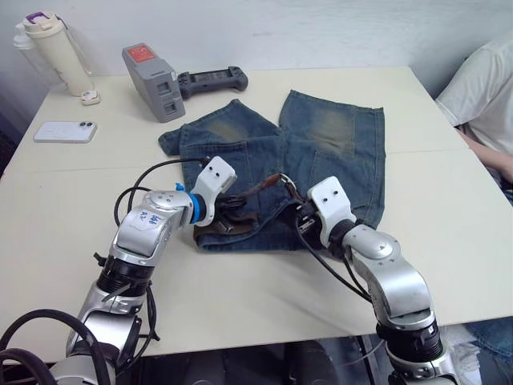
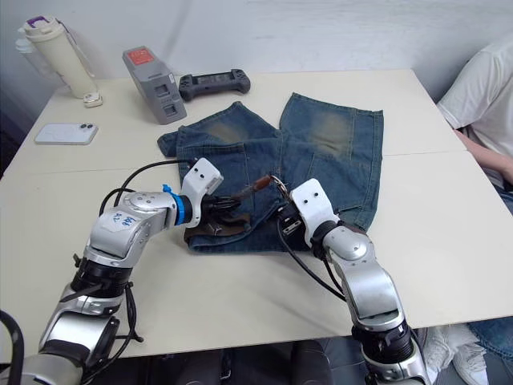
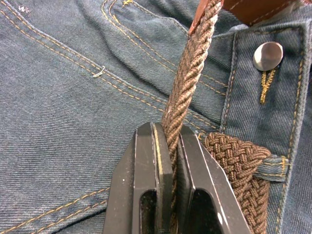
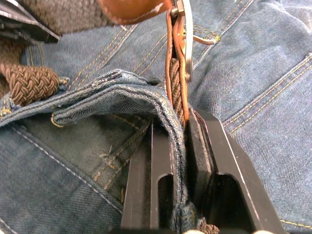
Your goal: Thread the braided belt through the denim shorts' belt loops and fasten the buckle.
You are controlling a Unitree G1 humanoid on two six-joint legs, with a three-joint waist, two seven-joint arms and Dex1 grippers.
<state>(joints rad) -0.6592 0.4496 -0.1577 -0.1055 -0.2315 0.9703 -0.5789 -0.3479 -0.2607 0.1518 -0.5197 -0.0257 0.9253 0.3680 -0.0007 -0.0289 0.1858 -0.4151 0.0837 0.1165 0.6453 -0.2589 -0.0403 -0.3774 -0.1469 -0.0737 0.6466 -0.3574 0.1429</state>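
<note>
Left gripper (image 3: 168,146) clenched edge-on around the belt (image 3: 187,87), strap running from between its fingers up toward the tan leather end. Just beside that gripper, more belt lies flat along the waistband and passes under a loop (image 3: 273,166); snap button (image 3: 267,55) a little beyond.

Right gripper (image 4: 180,131) clenched on a bunched fold of the shorts (image 4: 112,92) waistband, with belt strap and the buckle (image 4: 186,44) pinched or pressed right at its fingertips; buckle frame stands just ahead of the tips, on edge. Can't tell if the prong is seated.

Head views: shorts (image 1: 321,144) spread on the table (image 1: 449,208), waistband toward the robot, both grippers close together at the fly, belt arching between them.

Handling, as judgement: belt is light, limp, woven, so it buckles if pushed, better pulled; braid gives good grip, not slippery. Best hold near the stiffer leather tip for steering into the buckle. Denim is soft and floppy, bunches easily, needs pinning by the waistband edge next to the buckle. Buckle rigid, small, tends to flop over. Nothing fragile
</note>
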